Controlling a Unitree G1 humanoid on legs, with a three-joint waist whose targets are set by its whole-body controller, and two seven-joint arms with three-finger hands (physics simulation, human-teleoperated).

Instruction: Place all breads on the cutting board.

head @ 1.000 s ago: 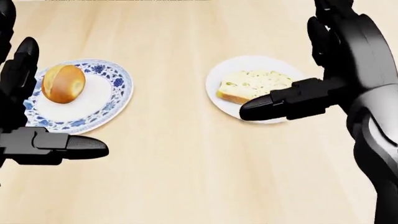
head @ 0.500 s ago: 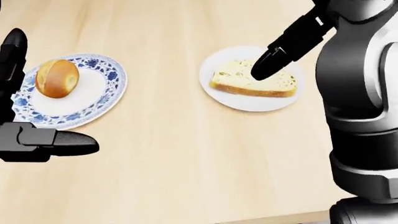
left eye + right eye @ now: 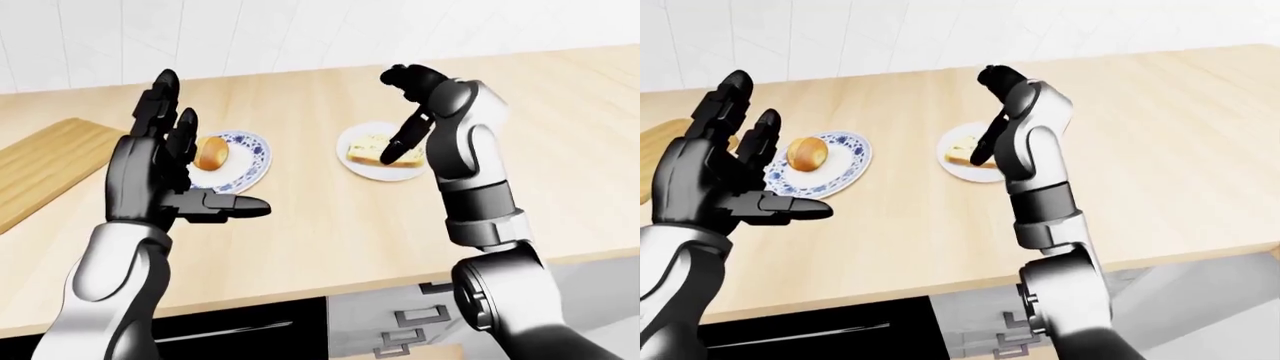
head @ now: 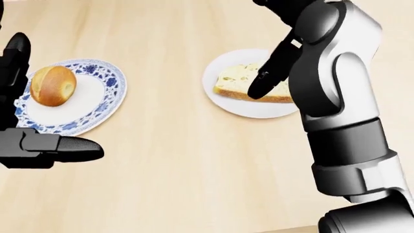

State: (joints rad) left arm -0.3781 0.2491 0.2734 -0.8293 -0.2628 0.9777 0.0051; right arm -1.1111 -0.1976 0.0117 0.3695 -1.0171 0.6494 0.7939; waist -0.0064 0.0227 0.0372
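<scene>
Bread slice (image 4: 236,80) partly behind right hand (image 4: 272,73)

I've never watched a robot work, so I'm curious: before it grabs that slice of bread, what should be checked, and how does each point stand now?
1. Right robot hand open: ok.
2. Right robot hand over the bread slice: ok; contact cannot tell.
3. Slice flat on its white plate: ok.
4. Cutting board in view, bare where seen: ok.
5. Bread roll on the blue-patterned plate, not yet moved: not ok.
6. Left robot hand open, empty: ok.
</scene>
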